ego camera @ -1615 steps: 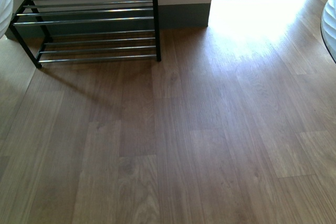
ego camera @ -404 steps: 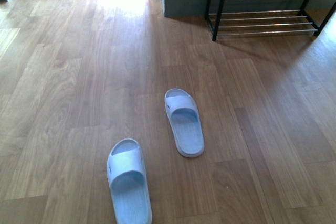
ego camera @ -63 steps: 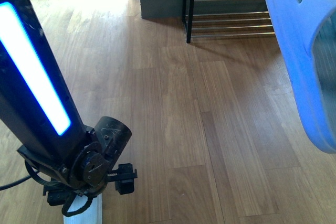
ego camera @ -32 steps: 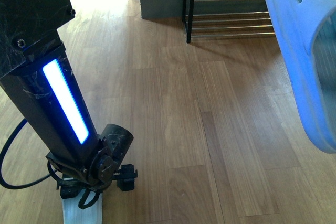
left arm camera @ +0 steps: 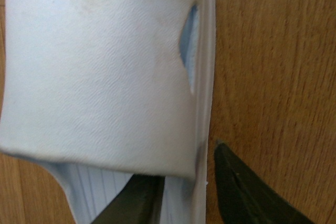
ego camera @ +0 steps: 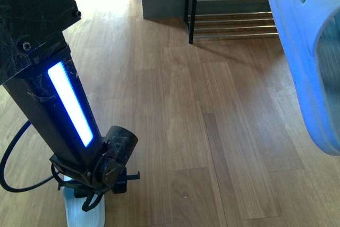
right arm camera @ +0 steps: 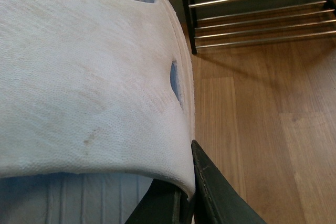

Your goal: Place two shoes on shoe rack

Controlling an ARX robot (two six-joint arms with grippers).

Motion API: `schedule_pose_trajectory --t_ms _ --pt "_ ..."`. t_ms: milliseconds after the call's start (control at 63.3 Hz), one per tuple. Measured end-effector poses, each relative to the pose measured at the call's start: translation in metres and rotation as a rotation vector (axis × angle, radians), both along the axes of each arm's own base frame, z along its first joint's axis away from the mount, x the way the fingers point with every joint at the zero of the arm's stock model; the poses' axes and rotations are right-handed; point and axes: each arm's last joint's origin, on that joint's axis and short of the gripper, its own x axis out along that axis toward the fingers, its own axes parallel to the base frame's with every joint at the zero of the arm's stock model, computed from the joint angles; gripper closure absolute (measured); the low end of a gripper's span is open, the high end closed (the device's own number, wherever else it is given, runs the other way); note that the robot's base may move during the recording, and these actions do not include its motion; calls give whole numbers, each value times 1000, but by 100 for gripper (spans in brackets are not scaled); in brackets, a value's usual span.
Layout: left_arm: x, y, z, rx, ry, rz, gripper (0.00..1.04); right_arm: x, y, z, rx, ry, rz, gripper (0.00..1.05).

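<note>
Slides [right arm camera: 89, 77] in both grippers [right arm camera: 186, 195]

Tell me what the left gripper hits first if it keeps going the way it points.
Probably the wooden floor: the left gripper points down, fingers astride the side edge of the pale slide lying there. Depth is unclear.

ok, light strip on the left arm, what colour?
Blue-edged white glow on the light strip; front view shows it best.

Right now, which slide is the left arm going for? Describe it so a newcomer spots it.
On the wood floor, follow the left arm's glowing blue strip down to its tool. The pale slide lies under it on the floor, one finger inside the strap. The other slide is already lifted near the camera.
</note>
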Motion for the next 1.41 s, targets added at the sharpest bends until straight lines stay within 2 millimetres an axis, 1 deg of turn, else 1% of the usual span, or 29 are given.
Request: schedule_pose_trajectory --t_ms 63,79,158,221,379,600,616,679,695,742,758,805,900,963,1011,1027,1074,1090,1137,1153,1200,1216,1358,1406 --pt "-1 0 3 1 -2 5 91 0 0 0 0 0 0 103" --pt "-1 1 5 2 -7 8 94 0 0 0 0 0 0 103" --pt "0 1 12 -2 -21 21 103 0 0 0 0 0 0 103" --pt "1 2 19 -5 -36 29 103 0 0 0 0 0 0 103" --pt "6 5 45 -7 -92 55 103 0 0 0 0 0 0 103" --pt "9 16 92 -12 -181 78 103 0 0 0 0 0 0 103" --pt "8 18 99 -11 -189 76 103 0 0 0 0 0 0 103" --pt "7 23 113 -12 -212 74 103 0 0 0 0 0 0 103" --pt "6 25 121 -12 -227 74 103 0 0 0 0 0 0 103" --pt "6 28 134 -9 -250 69 103 0 0 0 0 0 0 103" --pt "5 30 143 -4 -262 65 103 0 0 0 0 0 0 103" --pt "3 33 157 7 -282 59 103 0 0 0 0 0 0 103" --pt "-4 45 216 42 -403 27 103 0 0 0 0 0 0 103" --pt "-14 50 255 76 -484 1 103 0 0 0 0 0 0 103" --pt "-19 52 269 89 -518 -8 103 0 0 0 0 0 0 103" --pt "-23 53 279 99 -539 -21 103 0 0 0 0 0 0 103" --pt "-29 54 293 113 -570 -35 103 0 0 0 0 0 1 103" --pt "-32 54 302 121 -592 -40 103 0 0 0 0 0 1 103" --pt "-39 54 315 135 -619 -56 103 0 0 0 0 0 0 103" --pt "-43 54 324 142 -638 -63 103 0 0 0 0 0 0 103" --pt "-50 54 336 150 -666 -69 103 0 0 0 0 0 0 103" --pt "-55 54 344 157 -687 -74 103 0 0 0 0 0 0 103" --pt "-82 54 379 188 -795 -78 103 0 0 0 0 0 0 103" --pt "-89 53 386 196 -815 -81 103 0 0 0 0 0 0 103"
